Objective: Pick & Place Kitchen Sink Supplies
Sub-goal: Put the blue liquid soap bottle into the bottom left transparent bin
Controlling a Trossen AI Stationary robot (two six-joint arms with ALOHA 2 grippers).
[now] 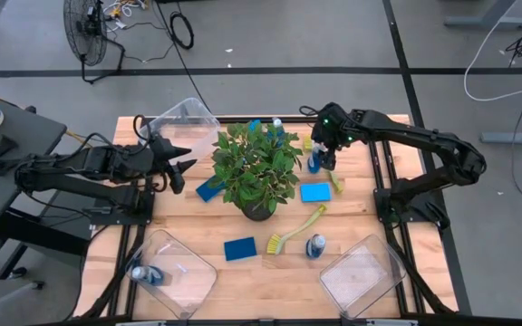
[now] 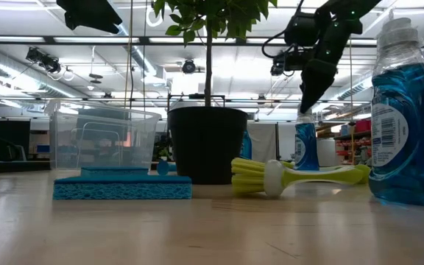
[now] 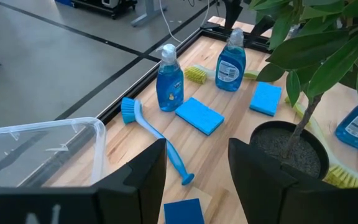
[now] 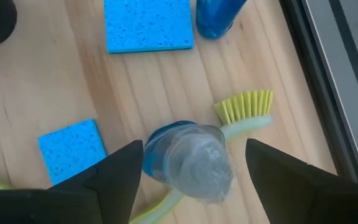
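While the right pincer point(image 1: 322, 164) hangs with its fingers spread apart directly over a blue bottle point(image 4: 188, 160) at the upper right of the high view, nothing is clamped between them — the bottle's pale cap shows between the fingers in the right wrist view, standing upright on the table point(image 1: 198, 272). A yellow-green brush point(image 4: 244, 109) lies just beside that bottle, and two blue sponges point(image 4: 146, 23) lie near it on the wood.

The left pincer point(image 1: 184, 166) waits at the left of the high view, fingers apart and holding nothing, next to a clear bin point(image 1: 184, 122) at the upper left of the table and just left of the potted plant point(image 1: 256, 167) in the middle.

Lower in the high view, another yellow-green brush point(image 1: 297, 231) lies right of centre with a second bottle point(image 1: 315, 245) close to its head, and a sponge point(image 1: 239, 248) lies just left of the brush. A bin point(image 1: 172, 272) at the lower left holds a bottle lying inside it — the bin point(image 1: 362, 274) at the lower right shows nothing inside. In the left wrist view a blue brush point(image 3: 151, 130) lies on the table near another bottle point(image 3: 169, 81).
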